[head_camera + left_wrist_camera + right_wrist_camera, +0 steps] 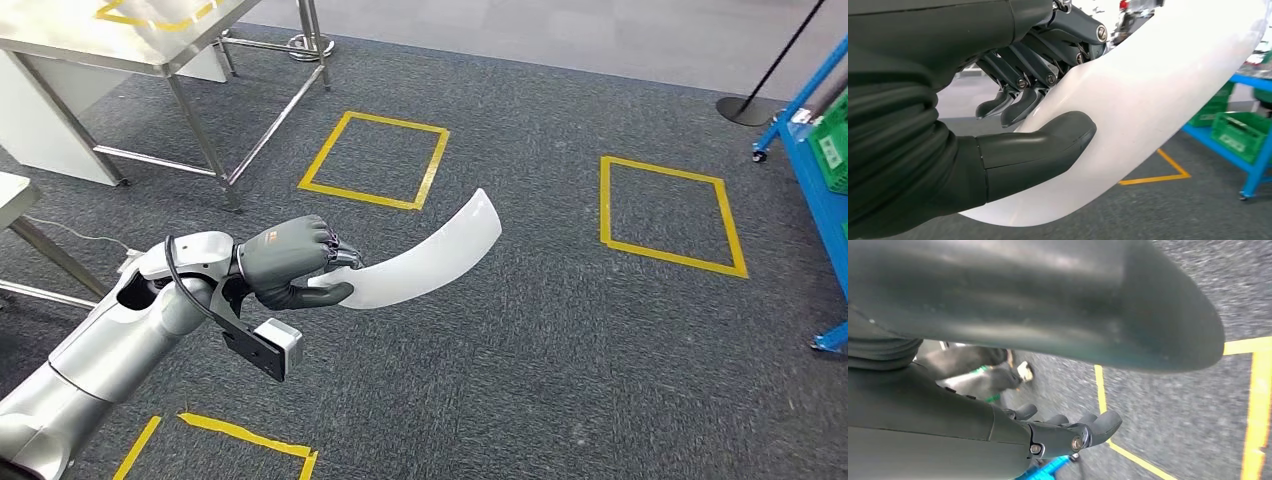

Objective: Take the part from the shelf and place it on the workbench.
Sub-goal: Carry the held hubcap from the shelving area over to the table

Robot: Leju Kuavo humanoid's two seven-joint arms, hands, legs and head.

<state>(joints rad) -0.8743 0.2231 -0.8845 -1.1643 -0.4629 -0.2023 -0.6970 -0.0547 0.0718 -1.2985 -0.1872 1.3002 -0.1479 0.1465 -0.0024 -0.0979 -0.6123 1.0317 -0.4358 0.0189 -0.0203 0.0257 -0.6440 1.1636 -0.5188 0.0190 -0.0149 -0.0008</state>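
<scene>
Left hand [288, 262] grips curved white part [435, 258] by one end; long axis points up-right, away from the robot.

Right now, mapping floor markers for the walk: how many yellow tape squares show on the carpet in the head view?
3. One complete square ahead near the metal table, one complete square farther right toward the blue shelf, and one partial square cut off at the frame's lower edge; others may lie outside view.

Part [430, 258] in left hand [290, 262] — above floor [560, 380], workbench [110, 35] far left, shelf [815, 160] far right.
</scene>
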